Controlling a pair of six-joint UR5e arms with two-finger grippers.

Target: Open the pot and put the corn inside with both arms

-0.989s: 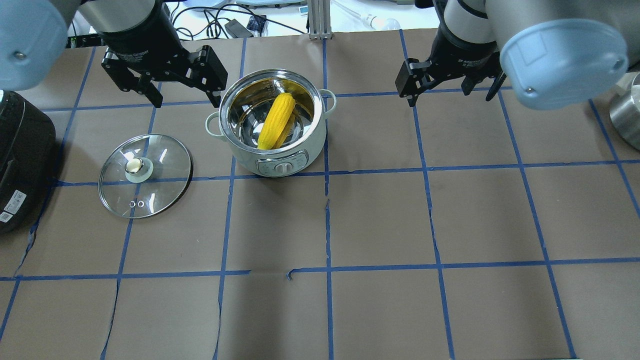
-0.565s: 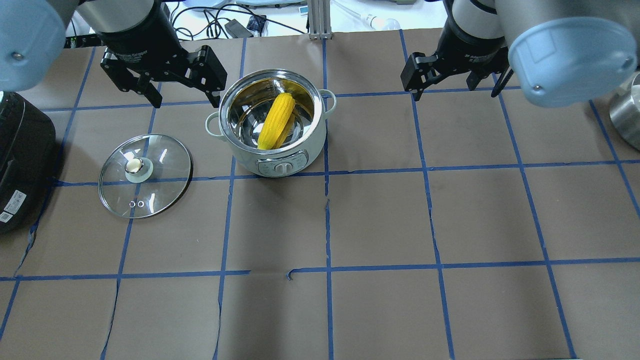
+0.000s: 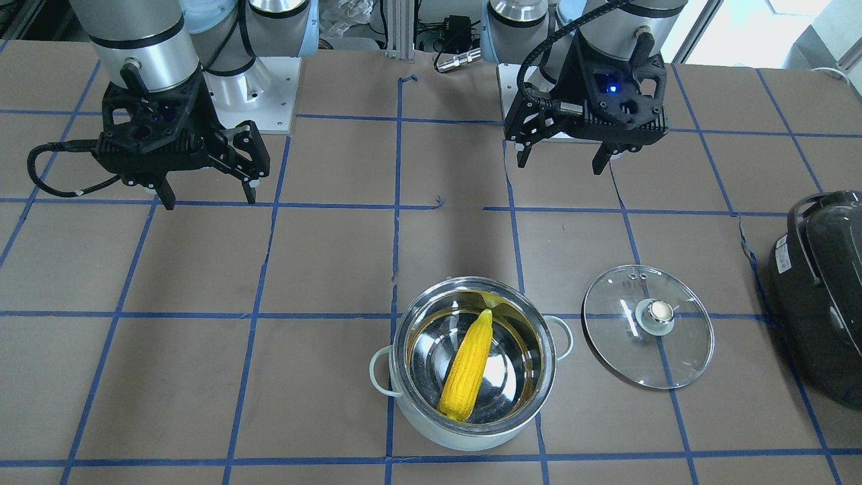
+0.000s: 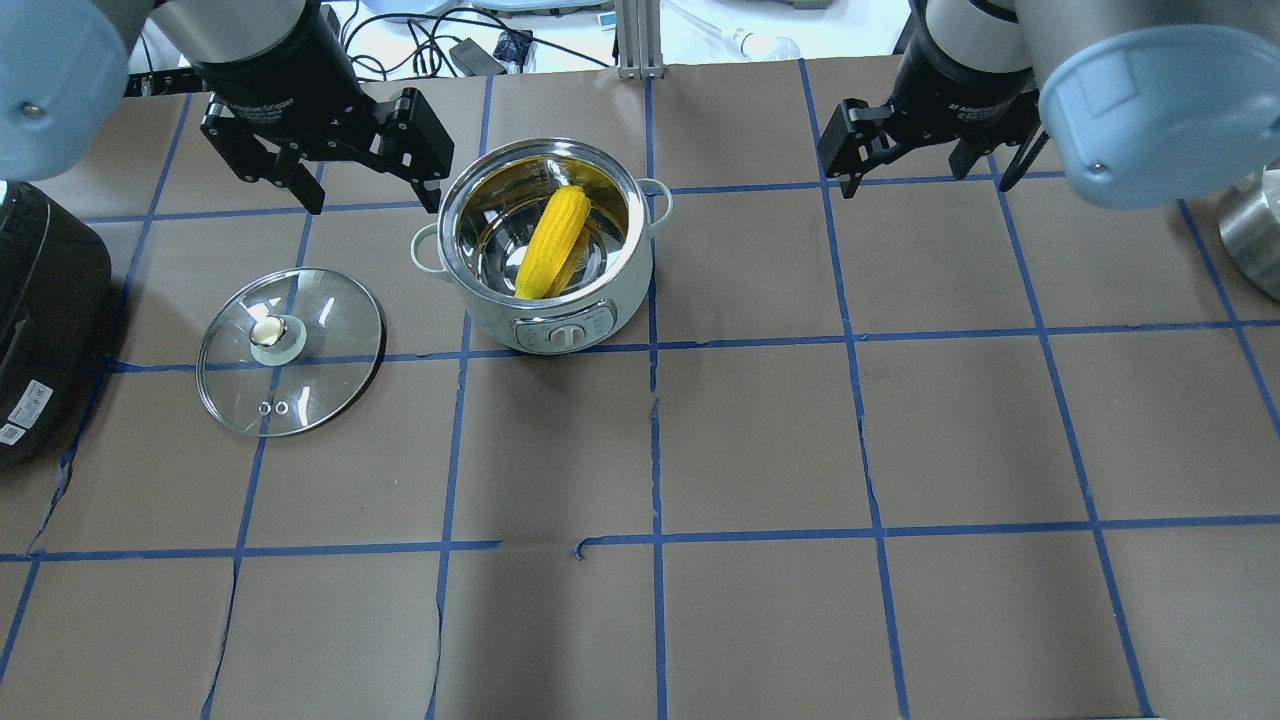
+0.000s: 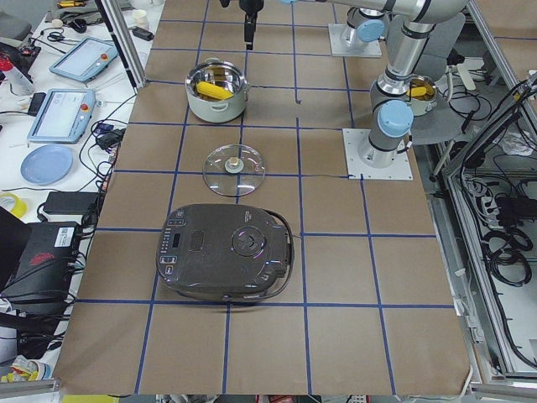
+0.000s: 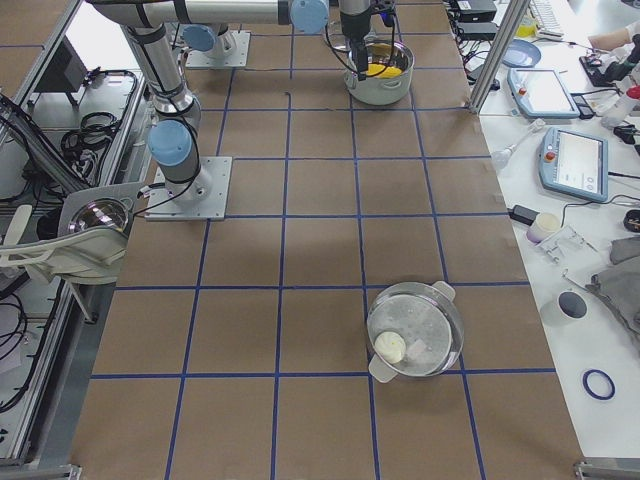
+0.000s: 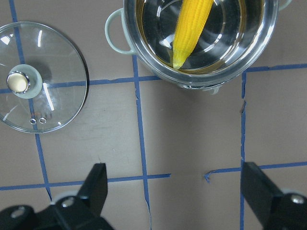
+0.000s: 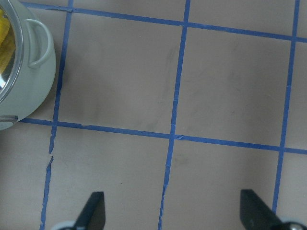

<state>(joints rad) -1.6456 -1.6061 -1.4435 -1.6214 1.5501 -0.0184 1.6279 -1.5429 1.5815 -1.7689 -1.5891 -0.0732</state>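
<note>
The mint-white pot (image 4: 625,290) stands open at the table's far middle, also in the front view (image 3: 465,438). The yellow corn (image 4: 553,240) lies slanted inside it, seen too in the front view (image 3: 468,367) and the left wrist view (image 7: 192,24). The glass lid (image 4: 320,330) lies flat on the table left of the pot, knob up. My left gripper (image 4: 373,208) is open and empty, hovering just behind and left of the pot. My right gripper (image 4: 928,188) is open and empty, raised well to the right of the pot (image 8: 29,81).
A big black appliance (image 4: 40,320) sits at the left table edge beside the lid. A steel vessel (image 4: 1255,240) shows at the right edge. That same vessel, a steel pot with a glass lid (image 6: 415,330), stands at the table's right end. Blue tape grids the brown paper.
My right gripper has moved to the right and a little farther back, away from the pot, still open. The left gripper, pot, corn and lid have not moved.
</note>
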